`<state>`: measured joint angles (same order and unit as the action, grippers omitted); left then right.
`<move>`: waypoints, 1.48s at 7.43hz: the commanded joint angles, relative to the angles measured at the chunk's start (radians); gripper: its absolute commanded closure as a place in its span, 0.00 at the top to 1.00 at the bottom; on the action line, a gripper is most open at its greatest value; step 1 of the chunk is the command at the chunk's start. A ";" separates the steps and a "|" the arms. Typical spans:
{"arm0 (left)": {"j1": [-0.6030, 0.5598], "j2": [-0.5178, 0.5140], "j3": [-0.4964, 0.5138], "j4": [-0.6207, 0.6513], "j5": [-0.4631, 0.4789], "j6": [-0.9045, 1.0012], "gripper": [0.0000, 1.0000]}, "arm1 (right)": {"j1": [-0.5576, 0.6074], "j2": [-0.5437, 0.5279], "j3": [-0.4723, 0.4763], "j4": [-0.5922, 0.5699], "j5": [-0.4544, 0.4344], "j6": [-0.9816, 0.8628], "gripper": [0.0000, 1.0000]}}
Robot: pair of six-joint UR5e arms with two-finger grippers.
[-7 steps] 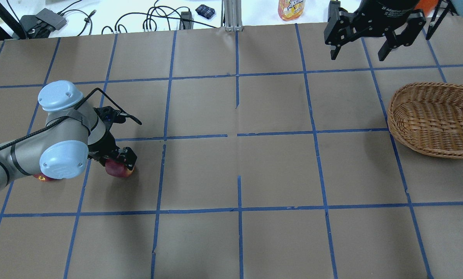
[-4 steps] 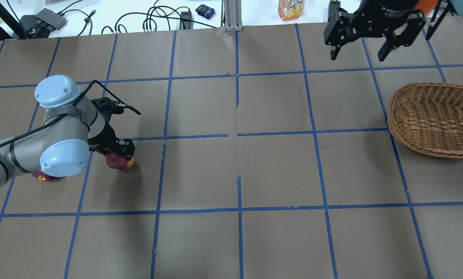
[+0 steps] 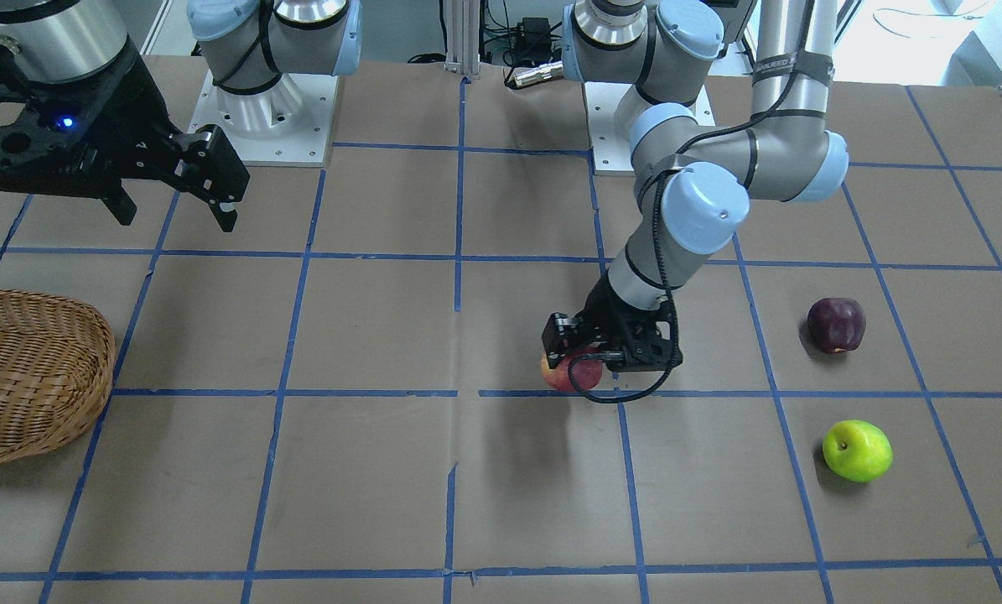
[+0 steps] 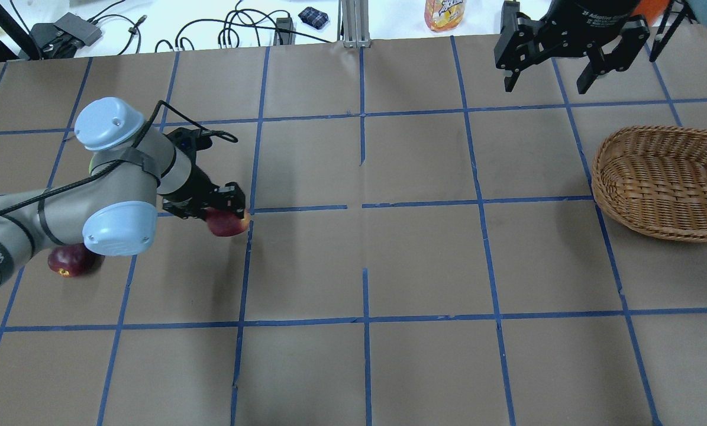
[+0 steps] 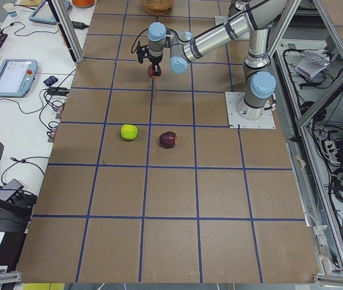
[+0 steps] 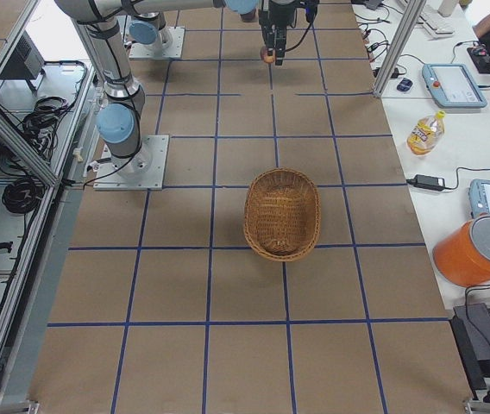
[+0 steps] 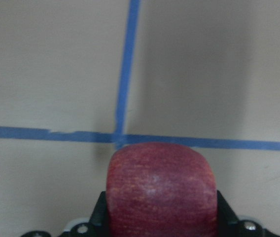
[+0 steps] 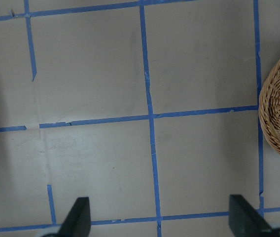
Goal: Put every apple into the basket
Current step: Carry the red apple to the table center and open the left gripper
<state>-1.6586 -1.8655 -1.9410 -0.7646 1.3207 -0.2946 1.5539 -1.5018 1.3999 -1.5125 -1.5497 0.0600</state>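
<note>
My left gripper (image 4: 226, 213) is shut on the red apple (image 4: 228, 224) and holds it above the table at left centre; it shows too in the front view (image 3: 569, 374) and looms large at the bottom of the left wrist view (image 7: 160, 190). The dark maroon apple (image 4: 69, 261) lies on the table, partly under my left arm, and shows in the front view (image 3: 836, 325). The yellow-green apple (image 3: 857, 450) lies near it; the overhead view hides it. The wicker basket (image 4: 664, 180) stands at the right edge. My right gripper (image 4: 557, 62) is open and empty, high beyond the basket.
Brown paper with a blue tape grid covers the table (image 4: 424, 260). A juice bottle (image 4: 445, 13), cables and small devices lie beyond the far edge. The arm bases (image 3: 257, 101) stand on the robot's side.
My left gripper has lifted the red apple and carried it right and away from the robot. The maroon apple now shows more from under the arm. The right gripper has not moved.
</note>
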 commanded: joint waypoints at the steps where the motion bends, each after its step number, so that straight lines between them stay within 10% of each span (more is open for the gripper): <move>1: -0.147 -0.107 0.091 0.134 0.003 -0.234 0.05 | 0.000 0.000 0.004 0.000 -0.001 -0.003 1.00; 3: -0.209 -0.191 0.158 0.136 0.063 -0.264 0.11 | -0.002 0.002 0.004 0.000 -0.004 -0.005 1.00; 4: -0.220 -0.216 0.163 0.133 0.063 -0.259 0.99 | -0.002 0.000 0.005 0.000 -0.004 -0.008 1.00; 7: -0.176 -0.140 0.182 0.111 0.065 -0.248 1.00 | 0.000 0.000 0.007 0.000 -0.001 0.000 1.00; 11: 0.165 0.122 0.168 -0.411 0.139 0.316 1.00 | 0.107 0.125 0.011 -0.099 -0.001 0.052 1.00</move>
<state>-1.6154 -1.8225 -1.7616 -1.0213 1.4159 -0.1676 1.5908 -1.4337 1.4081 -1.5647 -1.5497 0.0774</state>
